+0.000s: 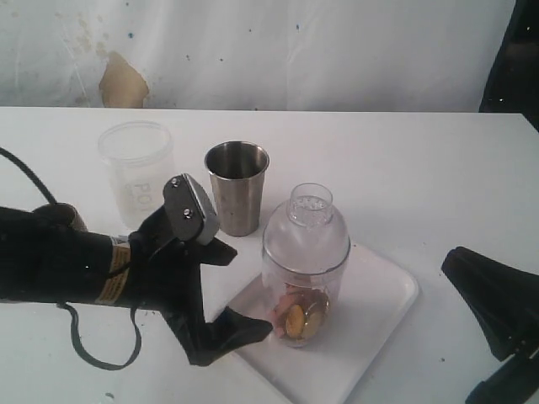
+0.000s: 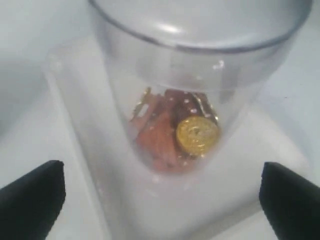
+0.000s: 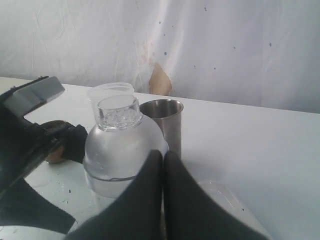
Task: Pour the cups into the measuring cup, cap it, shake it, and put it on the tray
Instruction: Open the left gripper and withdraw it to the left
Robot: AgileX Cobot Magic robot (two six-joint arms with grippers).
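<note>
The measuring cup (image 1: 305, 269) stands upright on the tray (image 1: 379, 311) with its clear domed lid (image 1: 307, 223) on. Gold coins and reddish pieces (image 2: 185, 132) lie in its bottom. My left gripper (image 1: 244, 290) is open just left of the cup, its fingers (image 2: 30, 197) spread wide on either side of the base and holding nothing. My right gripper (image 3: 162, 155) is shut and empty, low at the right (image 1: 455, 265), apart from the cup. The steel tumbler (image 1: 237, 187) and the frosted cup (image 1: 136, 172) stand behind. The brown-gold cup (image 3: 54, 152) is mostly hidden behind my left arm.
A black cable (image 1: 93, 349) loops on the white table (image 1: 421, 168) under my left arm. A white backdrop with a tan stain (image 1: 122, 82) hangs behind the table.
</note>
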